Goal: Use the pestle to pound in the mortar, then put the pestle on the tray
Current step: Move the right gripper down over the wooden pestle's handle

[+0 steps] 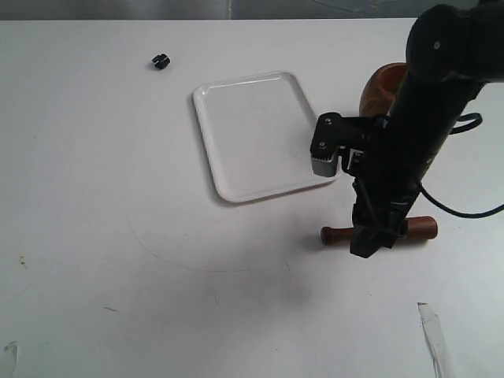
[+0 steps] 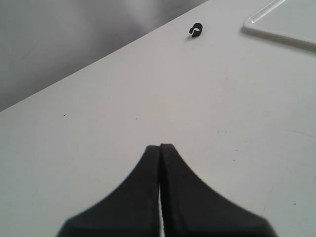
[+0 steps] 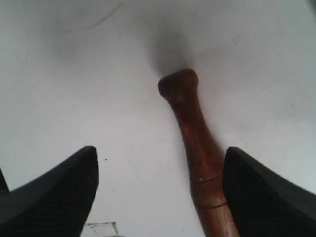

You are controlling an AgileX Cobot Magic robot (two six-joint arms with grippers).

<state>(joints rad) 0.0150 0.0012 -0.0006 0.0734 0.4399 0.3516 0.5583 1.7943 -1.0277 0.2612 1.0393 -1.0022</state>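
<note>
Nothing's been pounded yet, I'd judge: the pestle (image 3: 197, 143) lies flat on the tabletop (image 1: 118, 236) near the tray (image 1: 206, 102) and mortar (image 1: 382, 87), the right claw (image 3: 160, 150) spread wide astride it, gripping nothing.

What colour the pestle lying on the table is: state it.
Dark reddish-brown wood; the pestle shows best in the right wrist view.

The pestle (image 1: 420, 228) lies flat on the table (image 1: 94, 236) beneath the right hand (image 1: 368, 239), near the tray (image 1: 252, 134).
</note>
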